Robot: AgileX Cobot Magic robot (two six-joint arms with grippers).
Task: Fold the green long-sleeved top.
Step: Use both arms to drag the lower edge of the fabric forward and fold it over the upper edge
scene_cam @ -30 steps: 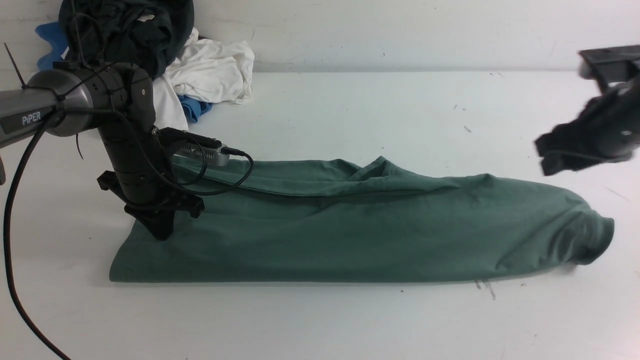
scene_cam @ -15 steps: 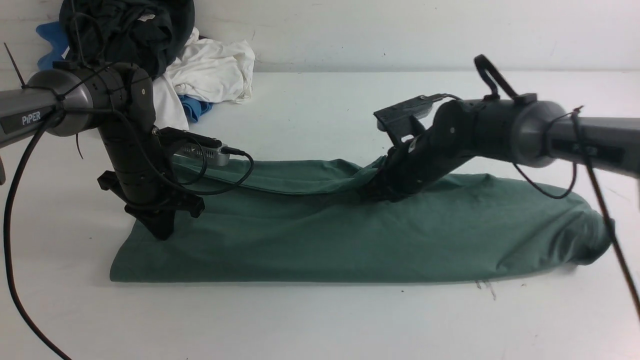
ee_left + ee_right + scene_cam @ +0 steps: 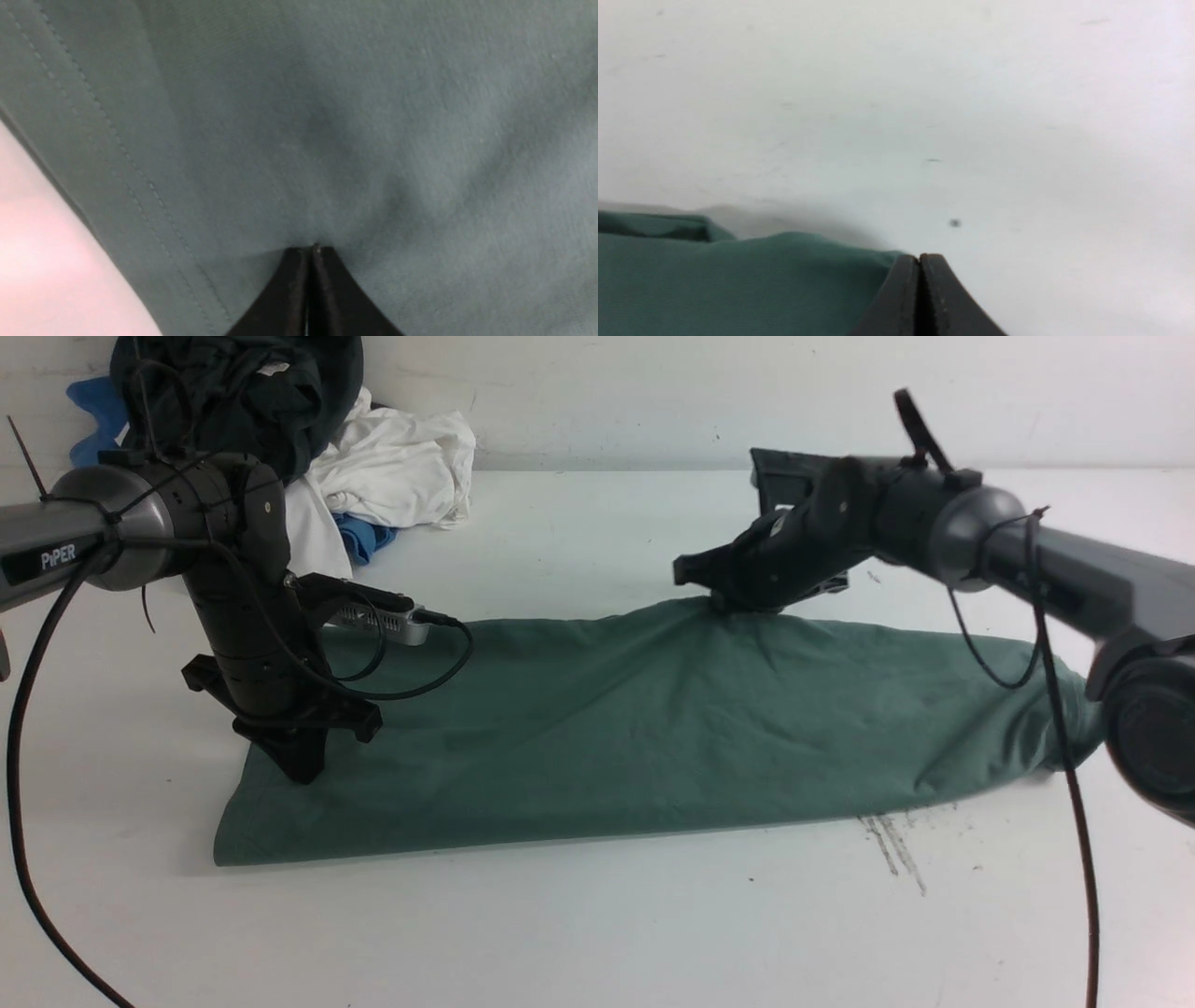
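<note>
Green top runs sideways: my right gripper, pressed together, sits at its far edge mid-length; my left gripper, pressed together, pins its end.

One green long-sleeved top, one left gripper, one right gripper, one heap of other garments

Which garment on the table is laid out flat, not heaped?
The green top, stretched across the middle; the black garment, white garment and blue garment sit bunched far left.
</note>
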